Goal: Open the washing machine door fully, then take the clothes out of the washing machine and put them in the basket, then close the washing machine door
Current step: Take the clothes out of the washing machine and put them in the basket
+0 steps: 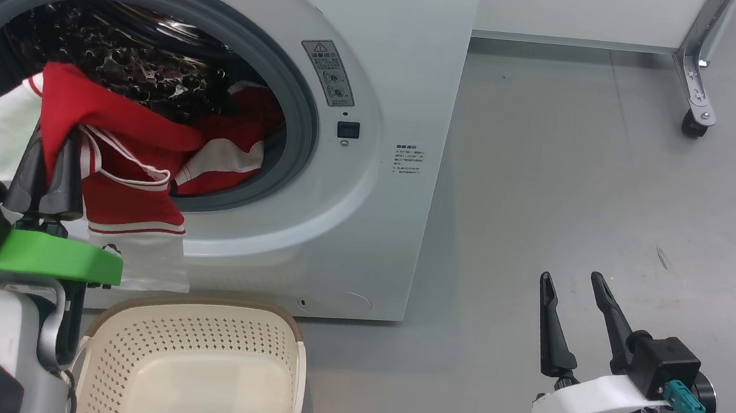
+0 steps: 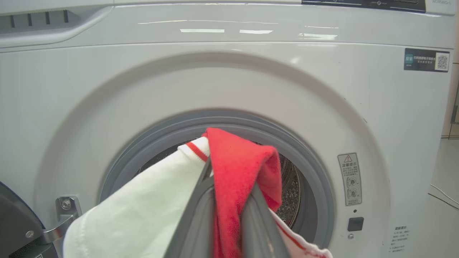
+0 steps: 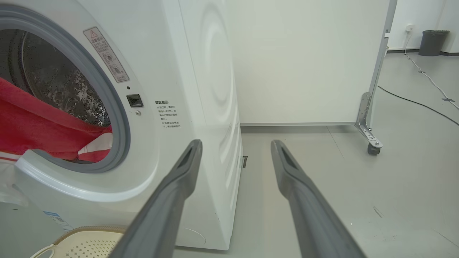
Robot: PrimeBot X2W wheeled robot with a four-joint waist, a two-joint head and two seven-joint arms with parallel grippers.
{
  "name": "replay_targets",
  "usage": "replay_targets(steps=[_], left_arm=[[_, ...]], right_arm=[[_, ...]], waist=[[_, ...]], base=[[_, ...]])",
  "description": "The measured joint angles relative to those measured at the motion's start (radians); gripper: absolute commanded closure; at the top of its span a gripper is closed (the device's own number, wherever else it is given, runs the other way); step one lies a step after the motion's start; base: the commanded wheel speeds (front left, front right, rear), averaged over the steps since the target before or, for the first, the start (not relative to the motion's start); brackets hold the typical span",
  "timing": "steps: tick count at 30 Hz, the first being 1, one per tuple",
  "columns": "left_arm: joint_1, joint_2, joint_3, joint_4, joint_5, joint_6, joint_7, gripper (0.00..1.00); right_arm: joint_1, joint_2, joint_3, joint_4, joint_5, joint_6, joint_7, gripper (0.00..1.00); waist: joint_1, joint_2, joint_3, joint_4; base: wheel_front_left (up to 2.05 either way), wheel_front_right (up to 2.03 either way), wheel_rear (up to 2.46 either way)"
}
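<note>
1. Grey smooth floor carries everything here, and the washing machine stands straight on it.
2. Left fingers are pinched shut on a red fold of the clothes, held up at the drum's mouth. I judge the high grip is meant to lift the cloth over the grey seal.
3. Part of the clothes hangs over the lip and the rest trails back into the drum.
4. The basket sits just below the opening, likely so the cloth can drop straight in. Nothing lies in it yet.
5. The washing machine door is swung aside on its hinge, clear of the opening.
6. Right fingers are spread wide and hold nothing. They sit well above the floor, well apart from the washer, seemingly parked.
7. Behind stands a white panel on a castor leg. Far off are a dark bin and a cable.
</note>
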Motion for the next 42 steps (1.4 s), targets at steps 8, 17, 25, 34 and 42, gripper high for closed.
replay_targets(steps=[8, 17, 25, 34, 42], left_arm=[[0.015, -0.011, 0.021, -0.131, 0.002, -0.005, 0.0, 1.0], [0.063, -0.018, 0.032, -0.203, 0.011, -0.01, 0.0, 1.0], [0.124, -0.025, 0.016, -0.218, 0.02, -0.013, 0.0, 1.0], [0.098, -0.032, 0.052, -0.35, 0.041, -0.014, -0.006, 1.0], [0.179, -0.035, 0.005, -0.214, 0.046, -0.022, -0.006, 1.0]], right_arm=[[0.001, 0.001, -0.007, -0.004, -0.002, 0.0, 0.0, 0.0], [0.001, 0.002, -0.008, -0.004, -0.003, 0.007, 0.0, 0.0], [0.001, 0.004, -0.006, -0.004, -0.009, 0.01, 0.0, 0.0], [0.001, 0.007, -0.012, -0.004, -0.01, 0.01, 0.0, 0.0], [0.0, 0.007, -0.01, -0.004, -0.01, 0.011, 0.0, 0.0]], waist=[[0.0, 0.0, 0.014, 0.005], [0.0, 0.0, 0.02, 0.008], [0.0, 0.0, 0.034, 0.001], [0.0, 0.0, 0.041, -0.005], [0.0001, 0.0, 0.049, -0.01]], base=[[0.0, 0.0, 0.0], [0.0, 0.0, 0.0], [0.0, 0.0, 0.0], [0.0, 0.0, 0.0], [0.0, 0.0, 0.0]])
